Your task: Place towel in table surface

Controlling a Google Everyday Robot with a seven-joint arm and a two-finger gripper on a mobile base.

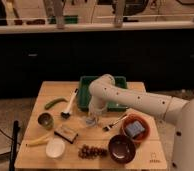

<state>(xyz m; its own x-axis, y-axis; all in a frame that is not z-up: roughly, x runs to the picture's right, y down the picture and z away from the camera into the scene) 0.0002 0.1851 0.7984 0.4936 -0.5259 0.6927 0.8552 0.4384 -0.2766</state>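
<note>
Beyond the table, at twelve o'clock: dark counter front [90,55] under a pale ledge; tan floor either side.

1. Table [45,92], light wood, crowded.
2. Arm [135,100], white, entering from three o'clock and bending down at table centre.
3. Tray [83,95], green, at twelve o'clock, partly hidden by the arm.
4. Orange bowl [142,134] at four o'clock, holding a blue sponge [134,128]; dark bowl [121,148] at five; white bowl [55,148] at seven; olive bowl [45,120] at nine.
5. Grapes [91,151] at six; banana [38,141] at eight; brown block [66,133] at seven, nearer centre.
6. White-handled brush [70,104] and green vegetable [55,103] at ten; second brush [115,124] at four.
7. Gripper [92,118], pointing down just in front of the tray's near rim. Whether it is clamped or released cannot be told.
8. Towel [91,121], judged to be the pale bunched patch directly beneath the gripper. Bunched, so no long axis reads. Contact with the table: cannot tell.

Judgement: a straight drop at six o'clock from the tray lands on bare wood; second brush and brown block lie near.
</note>
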